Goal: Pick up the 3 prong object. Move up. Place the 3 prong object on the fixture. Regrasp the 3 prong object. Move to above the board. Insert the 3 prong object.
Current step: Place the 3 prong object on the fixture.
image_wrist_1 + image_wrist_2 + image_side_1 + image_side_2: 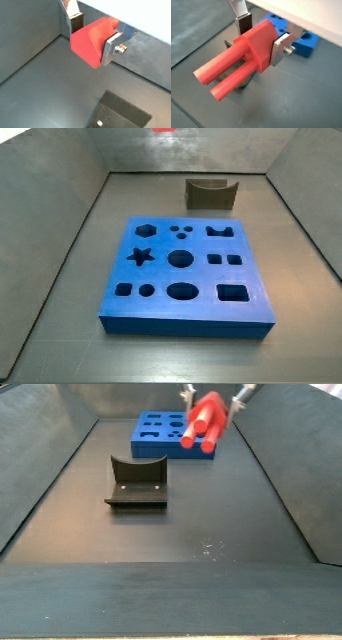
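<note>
Gripper (pixel 258 37) of bare silver metal – smooth matt red plastic 3 prong object (pixel 238 57) – matt blue board (pixel 183 275)

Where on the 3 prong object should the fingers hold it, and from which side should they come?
Probably on the flat block end, as the gripper does: one finger and its opposite press the 3 prong object on its two flat faces. Coming from the block end, opposite the prongs, leaves the round prongs free; they would be more slippery to pinch.

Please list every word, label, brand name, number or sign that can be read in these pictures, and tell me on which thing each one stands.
None: no view shows any readable text.
The 3 prong object, held in the gripper in the air: plain red.
The board: only shaped holes.
The fixture: no marking.
</note>
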{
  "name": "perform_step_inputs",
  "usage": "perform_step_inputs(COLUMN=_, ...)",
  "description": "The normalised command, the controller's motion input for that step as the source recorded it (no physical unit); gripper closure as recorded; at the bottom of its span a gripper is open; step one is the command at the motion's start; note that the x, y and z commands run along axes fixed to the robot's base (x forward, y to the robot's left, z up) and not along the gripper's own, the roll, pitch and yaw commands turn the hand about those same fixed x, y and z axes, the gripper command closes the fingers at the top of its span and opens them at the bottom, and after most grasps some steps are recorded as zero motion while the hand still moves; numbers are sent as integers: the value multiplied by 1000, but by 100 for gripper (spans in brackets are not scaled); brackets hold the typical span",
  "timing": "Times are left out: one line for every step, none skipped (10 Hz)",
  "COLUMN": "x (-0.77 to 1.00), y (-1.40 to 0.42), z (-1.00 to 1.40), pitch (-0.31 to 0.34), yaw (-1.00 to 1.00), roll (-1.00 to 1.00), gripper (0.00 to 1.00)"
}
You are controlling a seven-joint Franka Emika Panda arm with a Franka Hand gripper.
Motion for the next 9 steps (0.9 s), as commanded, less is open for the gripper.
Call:
perform_step_inputs(x=1000, y=-287, z=39, pitch=64, yaw=678, roll=-164, gripper=100)
perform_step_inputs(x=1000, y=-244, z=33, pitch=79, yaw=454, roll=-159, gripper=100)
perform_step_inputs(x=1000, y=-179, z=27, pitch=99, yaw=229, roll=-151, gripper=100)
perform_step_inputs(x=1000, y=-155, z=23, pitch=109, yaw=165, roll=-147, gripper=100)
perform_step_inputs(x=1000, y=-105, z=23, pitch=126, yaw=73, roll=-135, gripper=100)
perform_step_inputs(x=1000, y=-82, z=22, pitch=131, yaw=53, roll=-130, gripper=100)
perform_step_inputs(x=933, y=-47, z=18, pitch=136, yaw=34, roll=-119, gripper=100)
perform_step_inputs(x=847, y=-36, z=14, pitch=138, yaw=32, roll=-110, gripper=100)
perform_step_inputs(x=760, y=-24, z=11, pitch=135, yaw=31, roll=-101, gripper=100)
